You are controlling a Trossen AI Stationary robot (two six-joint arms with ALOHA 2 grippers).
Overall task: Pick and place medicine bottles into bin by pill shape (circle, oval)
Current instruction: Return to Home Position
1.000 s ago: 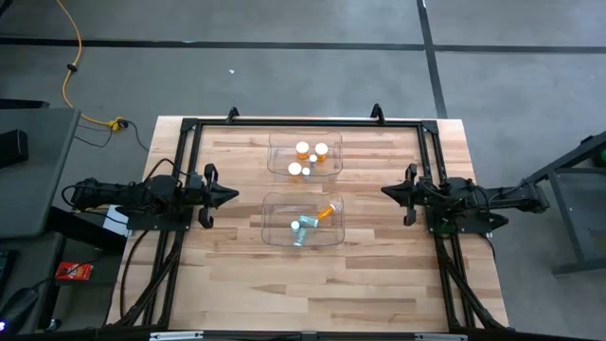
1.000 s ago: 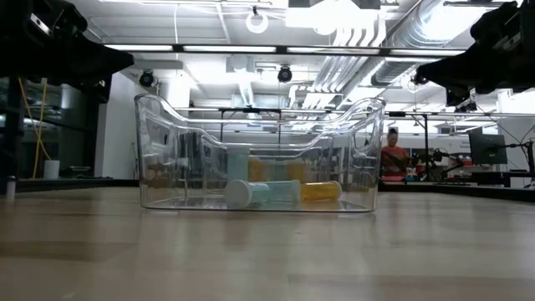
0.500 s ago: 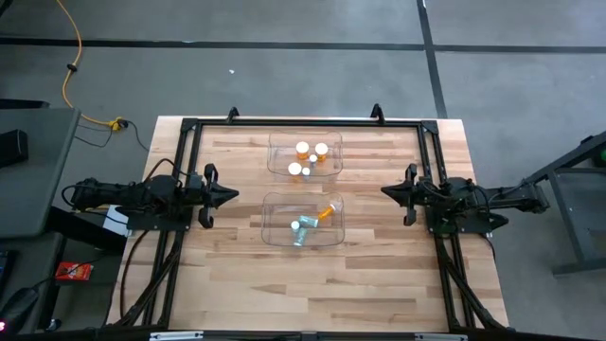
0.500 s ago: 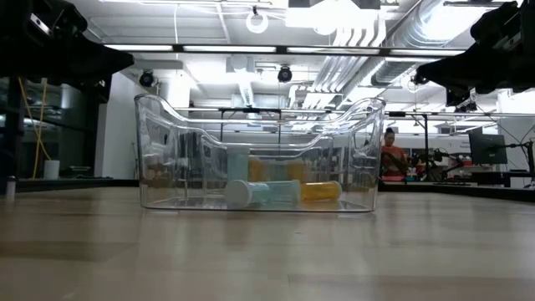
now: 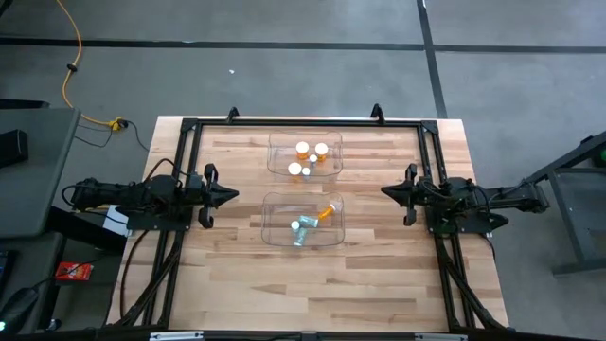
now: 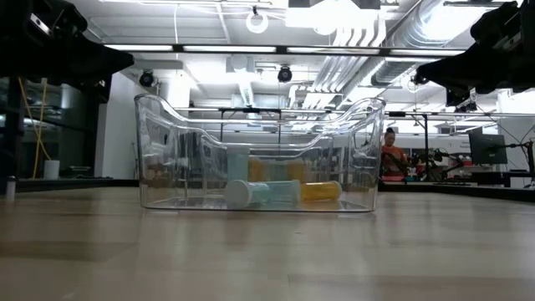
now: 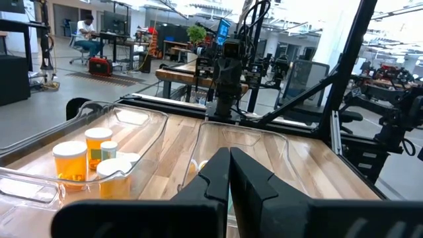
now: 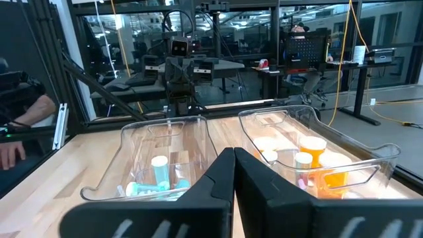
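Observation:
Two clear bins stand mid-table. The far bin (image 5: pixel 304 154) holds several upright medicine bottles (image 5: pixel 303 149), orange with white caps, also seen in the left wrist view (image 7: pixel 86 158). In the near bin (image 5: pixel 303 220) lie an orange bottle (image 5: pixel 328 211) and pale teal bottles (image 5: pixel 301 227) on their sides, as the low view shows (image 6: pixel 251 194). My left gripper (image 5: pixel 235 196) hovers level at the table's left, shut and empty, pointing at the bins. My right gripper (image 5: pixel 383 191) mirrors it at the right, shut and empty. Both stay well clear of the bins.
A black frame (image 5: pixel 303 121) runs round the table's far and side edges. Bare wood lies between each gripper and the bins and along the near edge (image 5: pixel 303 294). A person (image 6: pixel 391 150) sits in the room far beyond the table.

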